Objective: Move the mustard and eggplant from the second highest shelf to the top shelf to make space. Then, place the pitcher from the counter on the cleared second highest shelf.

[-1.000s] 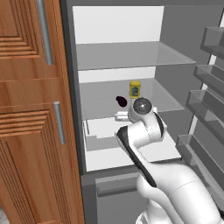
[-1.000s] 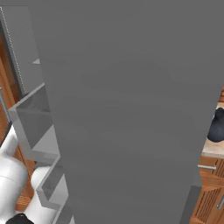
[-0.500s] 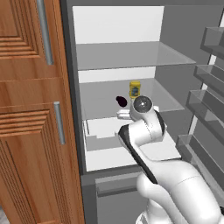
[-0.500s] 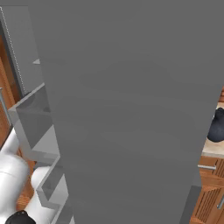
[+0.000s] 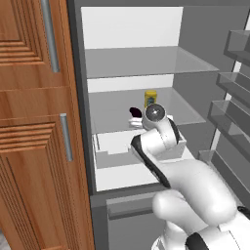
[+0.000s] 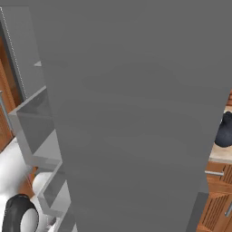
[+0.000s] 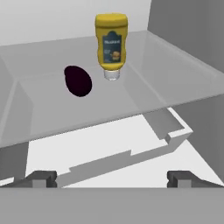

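The yellow mustard stands cap-down at the back of the second highest shelf. The dark eggplant lies to its left, apart from it. My gripper is open in front of the shelf's front edge and slightly below it, with nothing between its fingertips. In the left base view the mustard and eggplant sit just beyond my wrist, under the top shelf. The dark pitcher stands on the counter at the right edge of the right base view.
A white drawer bin sits under the second highest shelf, right below my hand. The open fridge door with its grey door shelves stands on the right. Wooden cabinet doors flank the fridge on the left.
My wrist has crept slightly up and toward the shelf. The gripper has stayed open, and the mustard and eggplant have not moved.
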### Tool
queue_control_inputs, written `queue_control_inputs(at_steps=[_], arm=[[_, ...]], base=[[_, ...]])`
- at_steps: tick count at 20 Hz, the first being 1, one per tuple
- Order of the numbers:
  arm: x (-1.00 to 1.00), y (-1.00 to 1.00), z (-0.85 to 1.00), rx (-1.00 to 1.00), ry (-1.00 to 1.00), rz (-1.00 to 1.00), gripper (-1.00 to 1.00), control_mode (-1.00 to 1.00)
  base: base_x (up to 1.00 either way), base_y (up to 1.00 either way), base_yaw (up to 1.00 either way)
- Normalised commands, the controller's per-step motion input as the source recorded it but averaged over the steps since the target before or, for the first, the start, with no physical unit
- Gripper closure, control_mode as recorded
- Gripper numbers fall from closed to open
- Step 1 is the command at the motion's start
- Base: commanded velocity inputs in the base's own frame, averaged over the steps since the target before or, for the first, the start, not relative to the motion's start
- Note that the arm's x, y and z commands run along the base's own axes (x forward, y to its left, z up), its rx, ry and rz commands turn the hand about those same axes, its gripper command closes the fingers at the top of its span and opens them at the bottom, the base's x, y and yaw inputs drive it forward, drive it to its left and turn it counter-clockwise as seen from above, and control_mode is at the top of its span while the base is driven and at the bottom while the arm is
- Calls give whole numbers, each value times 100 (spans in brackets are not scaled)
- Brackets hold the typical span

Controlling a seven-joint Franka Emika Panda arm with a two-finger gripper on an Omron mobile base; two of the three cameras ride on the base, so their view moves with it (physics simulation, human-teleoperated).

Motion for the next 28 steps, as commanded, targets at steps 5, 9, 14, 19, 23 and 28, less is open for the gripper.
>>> queue_control_inputs(at_steps=[5, 9, 14, 19, 23, 28], arm=[[50, 0, 0, 7, 0, -1, -100, -100], [42, 0, 0, 6, 0, 0, -100, -100], [33, 0, 0, 3, 0, 0, -100, -100], [34, 1, 0, 2, 0, 0, -100, -100], [39, 0, 0, 4, 0, 0, -100, -100], [36, 0, -15, 3, 0, 0, -100, -100]], base=[[0, 0, 0], [0, 0, 0], [0, 0, 0], [0, 0, 0], [0, 0, 0], [0, 0, 0]])
